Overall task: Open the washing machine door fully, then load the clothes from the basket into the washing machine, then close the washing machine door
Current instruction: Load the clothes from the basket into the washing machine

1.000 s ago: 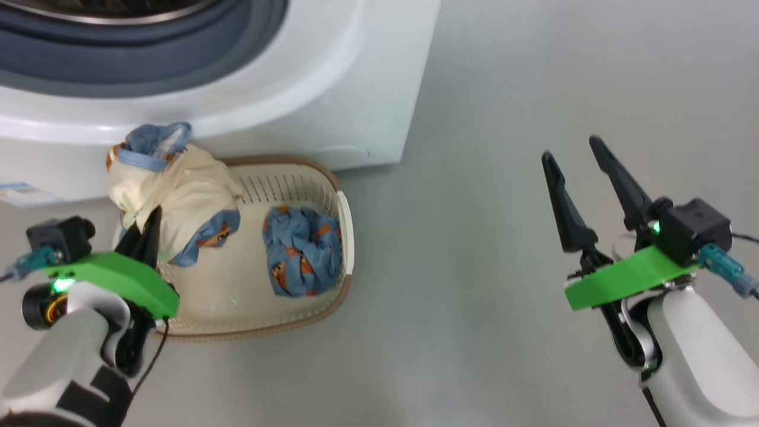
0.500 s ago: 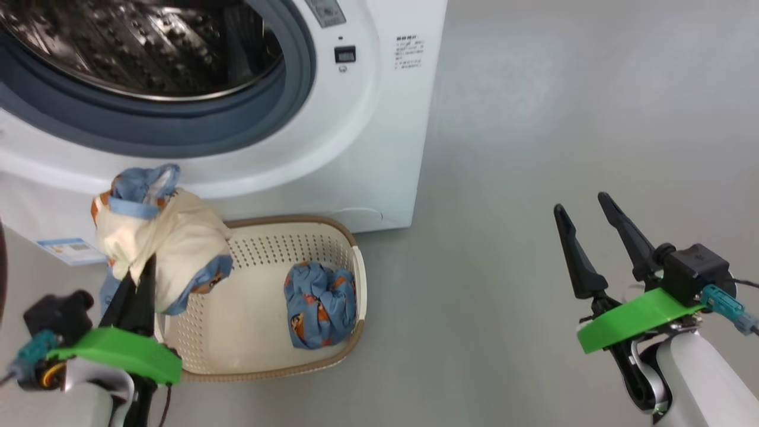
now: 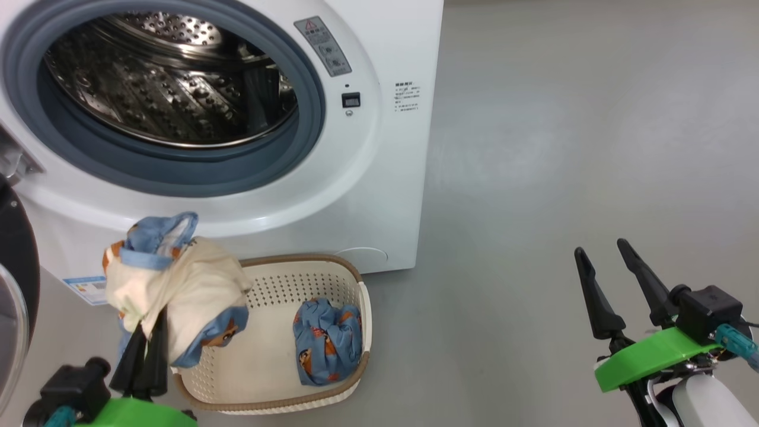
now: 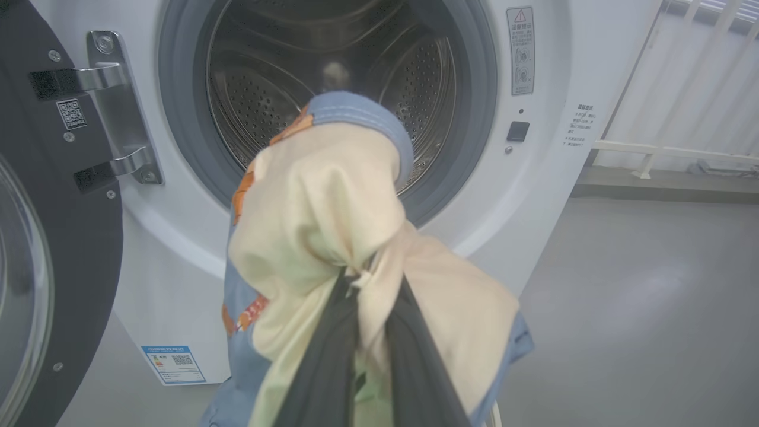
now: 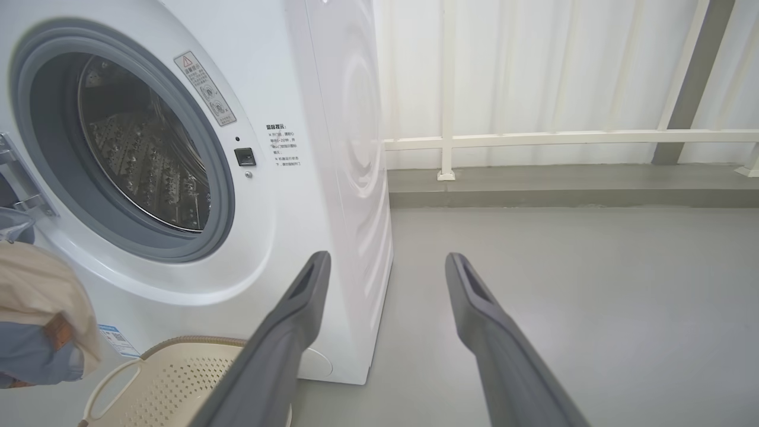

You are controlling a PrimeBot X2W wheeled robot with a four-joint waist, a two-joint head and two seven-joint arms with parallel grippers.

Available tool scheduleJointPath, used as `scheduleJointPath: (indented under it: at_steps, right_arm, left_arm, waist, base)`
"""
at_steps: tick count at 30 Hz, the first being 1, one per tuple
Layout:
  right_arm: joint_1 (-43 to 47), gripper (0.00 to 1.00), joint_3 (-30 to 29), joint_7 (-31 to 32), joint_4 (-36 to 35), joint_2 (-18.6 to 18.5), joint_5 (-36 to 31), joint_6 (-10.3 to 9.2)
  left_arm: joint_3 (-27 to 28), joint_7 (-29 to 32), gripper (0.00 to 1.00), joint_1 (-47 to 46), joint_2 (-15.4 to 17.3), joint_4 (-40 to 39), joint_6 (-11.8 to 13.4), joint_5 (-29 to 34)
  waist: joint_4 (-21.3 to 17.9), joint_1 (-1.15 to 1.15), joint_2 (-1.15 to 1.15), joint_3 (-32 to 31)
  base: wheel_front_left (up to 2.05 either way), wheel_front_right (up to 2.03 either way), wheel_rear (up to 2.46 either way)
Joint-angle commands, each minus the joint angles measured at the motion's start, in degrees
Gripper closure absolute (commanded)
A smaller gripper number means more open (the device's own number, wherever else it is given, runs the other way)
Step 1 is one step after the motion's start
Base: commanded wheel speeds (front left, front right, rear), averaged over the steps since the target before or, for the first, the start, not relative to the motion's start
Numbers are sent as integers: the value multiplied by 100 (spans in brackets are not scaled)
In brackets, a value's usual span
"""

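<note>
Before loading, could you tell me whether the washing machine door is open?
Open: the washing machine door stands aside at left, leaving the drum exposed.

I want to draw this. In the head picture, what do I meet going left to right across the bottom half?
Door → held clothes → blue bundle → right pincer.

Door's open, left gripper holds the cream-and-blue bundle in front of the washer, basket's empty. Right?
No: the basket isn't empty; the head view shows a blue printed garment lying in it. Rest holds: washing machine door open, left gripper shut on the cream-and-blue bundle.
</note>
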Motion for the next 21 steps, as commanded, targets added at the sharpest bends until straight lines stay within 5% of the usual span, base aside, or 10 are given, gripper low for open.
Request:
scheduleJointPath:
  at_steps: [1,21]
  right_arm:
    - [55,0,58,-46,-125,-89,6,25]
    - [42,0,-168,-46,-209,-41,-49,25]
  left_arm:
    - [288,-78,100,33,70,-263,4,90]
    - [819,-79,100,375,-345,-1152,4,452]
  waist:
    - [18,0,0,-78]
    - [96,0,0,275]
  base:
    - [0,0,0]
    - [0,0,0]
